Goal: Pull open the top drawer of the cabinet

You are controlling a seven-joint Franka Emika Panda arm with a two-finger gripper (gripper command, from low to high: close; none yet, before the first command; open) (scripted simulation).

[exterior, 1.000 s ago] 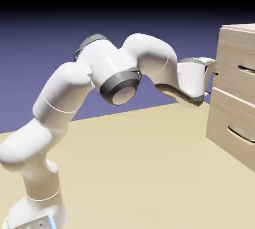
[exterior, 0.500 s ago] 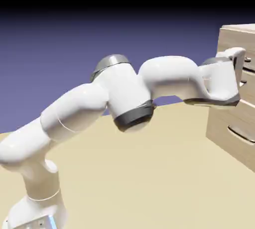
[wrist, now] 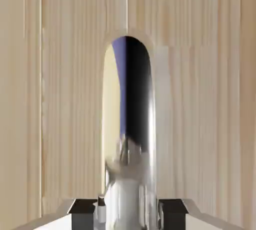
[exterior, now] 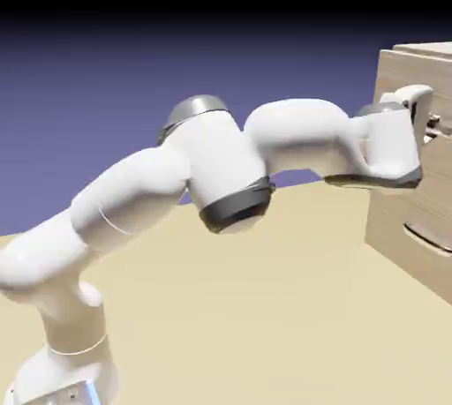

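The cabinet (exterior: 433, 47) stands at the right edge of the exterior view, in light beige wood grain. Its top drawer (exterior: 394, 77) juts out slightly past the drawer front below. My gripper (exterior: 430, 121) is at this drawer's bar handle (exterior: 439, 126), mostly hidden behind the white hand. In the hand view the shiny metallic handle (wrist: 131, 119) runs up the picture between my two grey fingertips (wrist: 82, 207), and the gripper (wrist: 127, 209) is shut on it. Wood grain of the drawer front (wrist: 200, 98) fills the rest of that view.
Below the top drawer sits the lower drawer front (exterior: 393, 240) with a curved handle (exterior: 428, 237). The white arm (exterior: 212, 165) stretches from the lower left across the tan table (exterior: 265, 306) to the cabinet.
The gripper reached the handle and shut on it. Since half a second ago the top drawer front has shifted a little toward the exterior view's left, together with the hand.
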